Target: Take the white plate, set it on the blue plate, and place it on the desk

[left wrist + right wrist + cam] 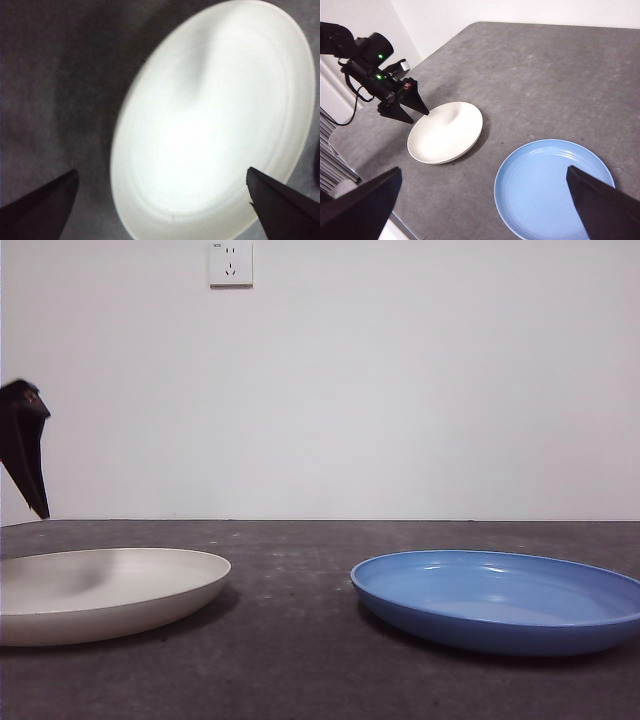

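Plates, two of them, lie flat and well apart on a dark grey, mottled worktop (300,570). The white plate (105,590) is cream, matte and shallow, and it sits close to one side edge of the worktop. The blue plate (500,595) is glossy, about the same size, and lies further in along the near edge. Neither plate touches the other, and both are empty.

The left claw (415,111) hangs above the rim of the white plate on the side nearest the worktop's edge. Its two black jaws are spread wide and hold nothing; in the left wrist view (160,200) the plate fills the gap between them, bright and slightly blurred. In the front view only a dark pointed tip of this claw (25,455) shows at the left edge, clear of the plate.

The right claw (482,205) waits high over the worktop, jaws also wide apart and empty, looking down on both plates. A white wall with a power socket (231,263) stands behind the worktop.
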{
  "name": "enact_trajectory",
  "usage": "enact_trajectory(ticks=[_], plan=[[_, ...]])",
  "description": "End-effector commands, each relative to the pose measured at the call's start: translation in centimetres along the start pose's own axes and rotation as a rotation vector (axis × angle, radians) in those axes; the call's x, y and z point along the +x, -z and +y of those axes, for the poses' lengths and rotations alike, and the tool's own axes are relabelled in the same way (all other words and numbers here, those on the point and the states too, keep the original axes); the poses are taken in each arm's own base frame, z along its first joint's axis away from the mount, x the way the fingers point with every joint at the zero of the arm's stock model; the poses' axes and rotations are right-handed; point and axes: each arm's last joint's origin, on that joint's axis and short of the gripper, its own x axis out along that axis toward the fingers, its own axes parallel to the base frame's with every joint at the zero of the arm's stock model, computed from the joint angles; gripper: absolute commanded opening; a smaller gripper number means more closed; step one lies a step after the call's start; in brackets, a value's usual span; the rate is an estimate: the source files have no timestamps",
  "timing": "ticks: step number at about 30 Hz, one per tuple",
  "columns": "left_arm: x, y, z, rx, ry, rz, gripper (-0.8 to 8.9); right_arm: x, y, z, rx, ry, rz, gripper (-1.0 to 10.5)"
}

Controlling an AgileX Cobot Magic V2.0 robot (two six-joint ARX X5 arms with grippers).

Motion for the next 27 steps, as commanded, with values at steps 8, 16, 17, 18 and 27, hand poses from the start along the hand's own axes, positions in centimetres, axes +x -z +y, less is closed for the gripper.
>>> enact_trajectory(ticks=[8,16,17,18,27], plan=[[1.6,-1.4,0.7,0.003,-0.002,0.012,6.55,-0.2,-0.4,0.2,-0.012,0.008,-0.020,5.8],[2.1,-1.6,1.0,-0.007,-0.004,0.023,4.15,-0.3,-0.4,0.1,-0.013,0.028,-0.024,5.8],[2.2,-1.6,1.1,-0.009,-0.004,0.027,3.78,-0.3,-0.4,0.1,-0.013,0.034,-0.024,5.8],[2.3,-1.6,1.1,-0.012,-0.005,0.031,3.41,-0.3,-0.4,0.1,-0.013,0.042,-0.025,5.8],[2.6,-1.7,1.4,-0.017,-0.031,0.037,0.19,-0.3,-0.4,0.1,-0.013,0.049,-0.026,5.8]])
